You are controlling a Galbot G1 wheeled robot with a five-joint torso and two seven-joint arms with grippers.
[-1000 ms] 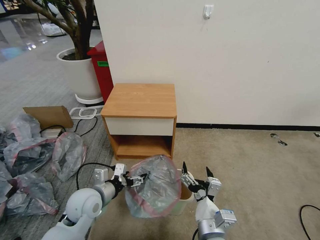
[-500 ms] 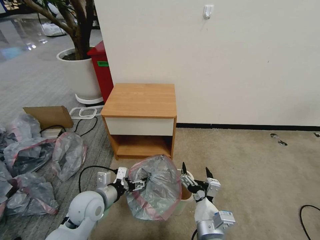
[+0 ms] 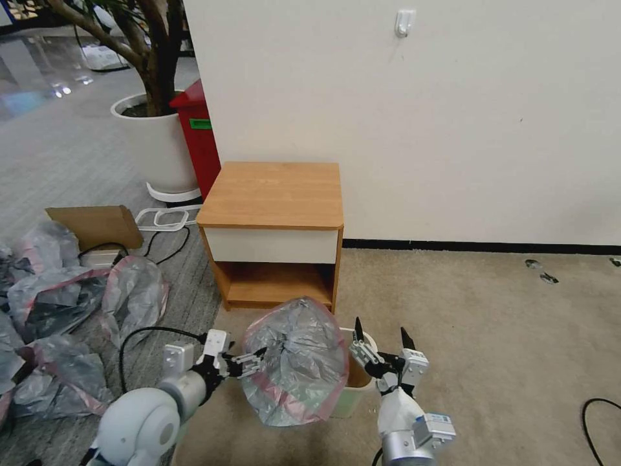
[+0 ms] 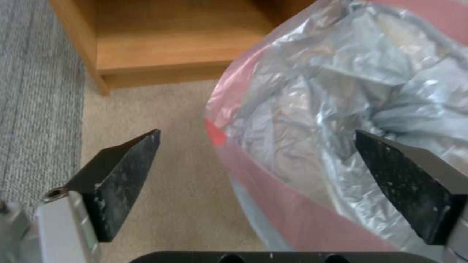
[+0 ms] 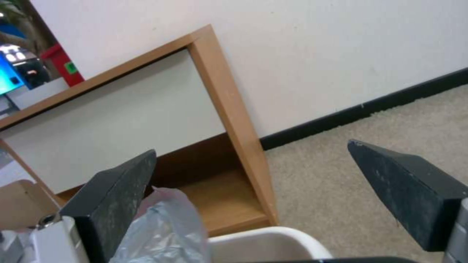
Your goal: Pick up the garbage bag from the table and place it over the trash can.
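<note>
Bag (image 3: 294,362) sits ballooned over most of the can (image 3: 354,383), lower centre, off the table (image 3: 275,194). My left gripper (image 3: 249,364) hangs unclenched beside it, right gripper (image 3: 381,338) spread wide; the rim remains unseated.

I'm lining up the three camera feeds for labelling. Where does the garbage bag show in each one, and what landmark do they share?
Head view: the garbage bag billows low in the middle, between the two grippers, draped on the trash can.
Left wrist view: the bag lies just beyond the left gripper, whose fingers are spread.
Right wrist view: a corner of it sits beside the bin's rim.
Shared landmark: the table.
</note>
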